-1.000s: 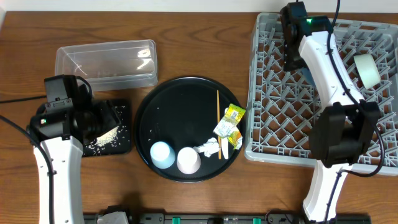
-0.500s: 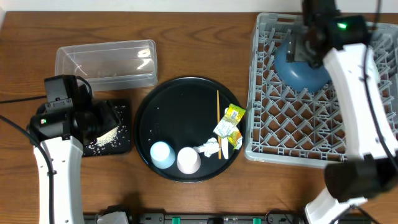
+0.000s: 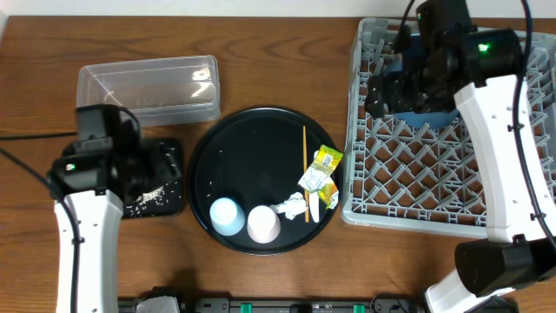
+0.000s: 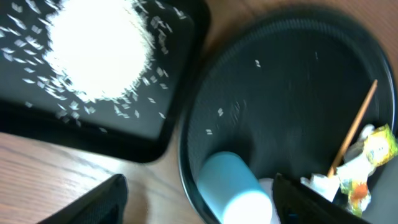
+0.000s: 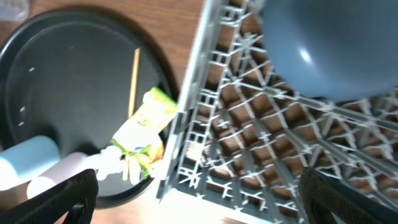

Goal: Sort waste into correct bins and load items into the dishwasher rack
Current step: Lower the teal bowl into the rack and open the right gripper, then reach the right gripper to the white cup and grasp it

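When gripped across the wall just below the top, probably light, stiff and a little slick: pale blue cup (image 3: 226, 215), standing near the front of round black tray (image 3: 252, 148) at mid-surface; mouth up or down not clear. Just beside it: whitish cup (image 3: 263, 223), same likely handling, apt to tip if nudged. Both smooth, plain, cylindrical, no handle seen. Thin wooden stick (image 3: 304, 165): light, rigid, flat on the tray floor; best pinched at mid-length. Yellow-green wrappers (image 3: 323, 169) and crumpled white scrap (image 3: 291, 207): flimsy, crushable, any hold good; bunched at the tray's right side against the stick's near half. Loose white rice (image 4: 99, 50): heaped in shallow black tray (image 3: 174, 204) toward the left edge, stray grains around; not for pinching. Clear tub (image 3: 148, 87): behind that tray, nothing seen inside. Blue bowl (image 5: 323, 50): glossy, likely heaviest and breakable; in far part of grey rack (image 3: 408, 183) at the right edge. Left tool (image 4: 198, 193): fingers apart, nothing between. Right tool (image 5: 199, 186): fingers wide apart, empty, above the rack beside the bowl.
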Controlling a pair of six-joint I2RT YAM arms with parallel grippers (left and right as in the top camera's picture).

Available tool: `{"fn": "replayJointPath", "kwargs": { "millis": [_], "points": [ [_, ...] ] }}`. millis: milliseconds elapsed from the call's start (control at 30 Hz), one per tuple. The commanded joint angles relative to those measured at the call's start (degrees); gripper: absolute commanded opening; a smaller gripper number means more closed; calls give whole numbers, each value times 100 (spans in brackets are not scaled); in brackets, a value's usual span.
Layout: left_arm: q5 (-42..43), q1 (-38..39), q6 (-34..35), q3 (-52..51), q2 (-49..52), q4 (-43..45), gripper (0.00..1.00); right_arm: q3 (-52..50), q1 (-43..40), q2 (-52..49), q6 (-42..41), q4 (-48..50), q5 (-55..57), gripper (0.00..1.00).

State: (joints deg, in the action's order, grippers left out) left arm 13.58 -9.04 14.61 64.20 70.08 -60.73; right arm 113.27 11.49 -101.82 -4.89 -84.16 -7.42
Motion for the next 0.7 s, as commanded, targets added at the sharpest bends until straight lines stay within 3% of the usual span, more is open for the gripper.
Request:
{"fn": "replayJointPath", "kwargs": {
  "millis": [0, 200, 467, 667],
  "points": [
    [28, 358, 66, -9, 35, -221, 79, -79, 52, -42, 127, -79, -197, 99],
    [-557, 616, 586, -98, 175, -542, 80, -118, 472, -44, 1497, -282, -1215, 99],
    [-1005, 111, 719, -98, 181, -393, 84, -933, 1980, -44, 1829, -129, -1204, 99],
    [-997, -737, 848, -98, 184, -380, 86, -2105, 3069, -44, 1755, 741, -1213, 99]
  ]
}}
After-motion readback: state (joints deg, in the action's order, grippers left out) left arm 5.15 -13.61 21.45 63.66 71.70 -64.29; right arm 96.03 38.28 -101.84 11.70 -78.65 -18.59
